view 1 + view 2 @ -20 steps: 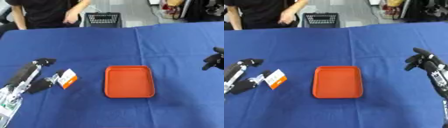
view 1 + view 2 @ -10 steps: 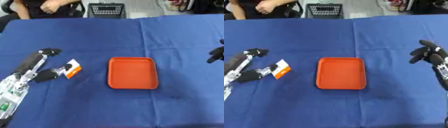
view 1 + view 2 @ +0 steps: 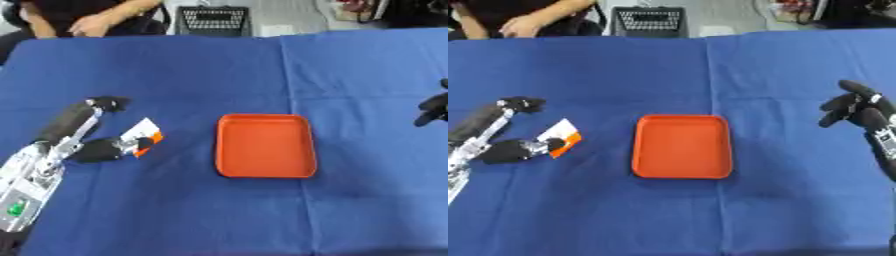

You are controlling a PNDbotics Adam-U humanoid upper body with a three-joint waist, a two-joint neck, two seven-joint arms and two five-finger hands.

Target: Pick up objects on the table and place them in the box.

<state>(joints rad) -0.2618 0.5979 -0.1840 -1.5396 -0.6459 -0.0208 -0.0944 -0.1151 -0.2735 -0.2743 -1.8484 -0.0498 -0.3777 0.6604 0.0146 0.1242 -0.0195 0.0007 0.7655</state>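
Observation:
An empty orange tray (image 3: 265,145), the box here, lies flat in the middle of the blue table. Left of it a small white and orange packet (image 3: 142,135) sits tilted on the cloth. My left hand (image 3: 80,134) comes in from the lower left and is spread open around the packet. Its thumb tip (image 3: 122,147) hovers over the packet's orange part, while its fingers (image 3: 105,103) reach out well behind it. My right hand (image 3: 852,106) hovers at the right edge, far from the tray, fingers relaxed and holding nothing.
A blue cloth (image 3: 675,210) covers the whole table. At the far edge sit a black wire basket (image 3: 213,20) and a person whose hands (image 3: 87,25) rest off the table. Blue cloth stretches between the tray and the right hand.
The camera has tilted, so the whole picture has shifted. My left hand has edged a little right toward the packet, which stays in place beside the tray. The right hand holds its place.

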